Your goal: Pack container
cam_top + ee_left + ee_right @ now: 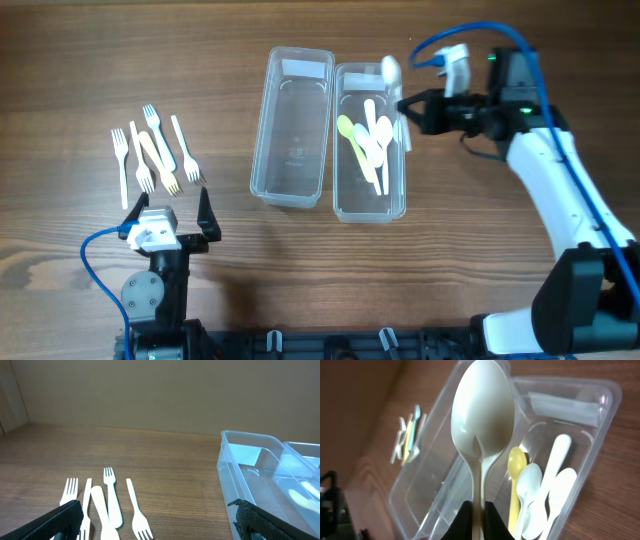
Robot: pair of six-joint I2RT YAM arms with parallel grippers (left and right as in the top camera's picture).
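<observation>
Nearest me, the left end effector (170, 212) hangs well above the wooden desk (460, 260) with its fingers spread wide and nothing between them. Just past it lies a loose cluster of white plastic forks (152, 150), their long axes running near to far; most have tines toward me. Further right, two clear containers stand side by side, touching, long sides running away from me. The left container (262, 130) holds no cutlery. It has a pale rectangular patch at its far end and a faint mark on its floor that is too small for me to read. The right container (370, 214) holds a yellow spoon (350, 135) and several white spoons (378, 140) lying lengthwise. Over its far right corner, the right end effector (403, 103) is pinched narrow on the handle of a white spoon (482, 410), whose bowl points away from the fingers toward the far edge. Beyond the desk is a plain tan wall (150, 395).
</observation>
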